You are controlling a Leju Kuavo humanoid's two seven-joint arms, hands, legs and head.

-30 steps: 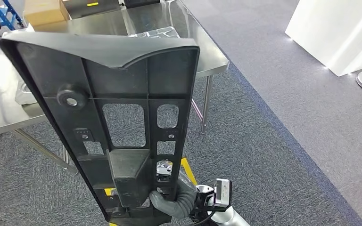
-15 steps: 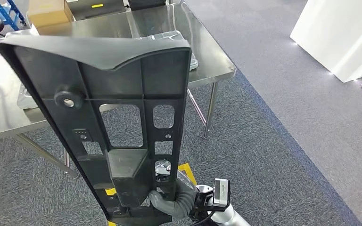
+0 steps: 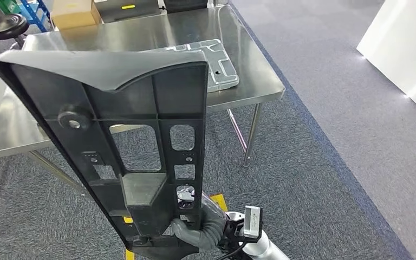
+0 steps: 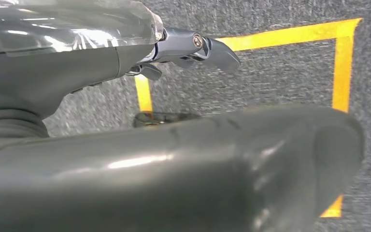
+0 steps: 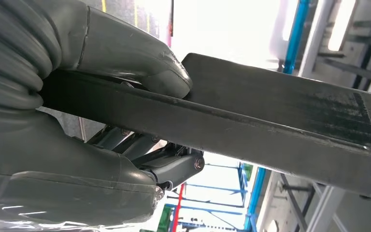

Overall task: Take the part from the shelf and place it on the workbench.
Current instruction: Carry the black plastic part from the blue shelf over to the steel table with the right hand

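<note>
A large black ribbed plastic part [image 3: 135, 124] with several cut-outs stands upright close in front of me. My right hand [image 3: 195, 230] grips it near its lower end. In the right wrist view the thumb [image 5: 140, 63] presses on the part's flat edge [image 5: 280, 121], with the fingers curled underneath. The steel workbench [image 3: 249, 81] stands beyond the part, partly hidden by it. My left hand [image 4: 174, 164] hangs over the carpet with its fingers [image 4: 207, 48] extended and nothing in it.
A grey metal plate [image 3: 216, 59] lies on the workbench's right side, and a cardboard box [image 3: 76, 13] sits at its far edge. A black stool [image 3: 8, 24] is at far left. A white block [image 3: 406, 49] stands at right. Yellow floor tape [image 4: 340, 63] marks the carpet.
The whole picture has shifted, so the camera has moved: the workbench now shows further right and lower. The part stays upright in my right hand's grip.
</note>
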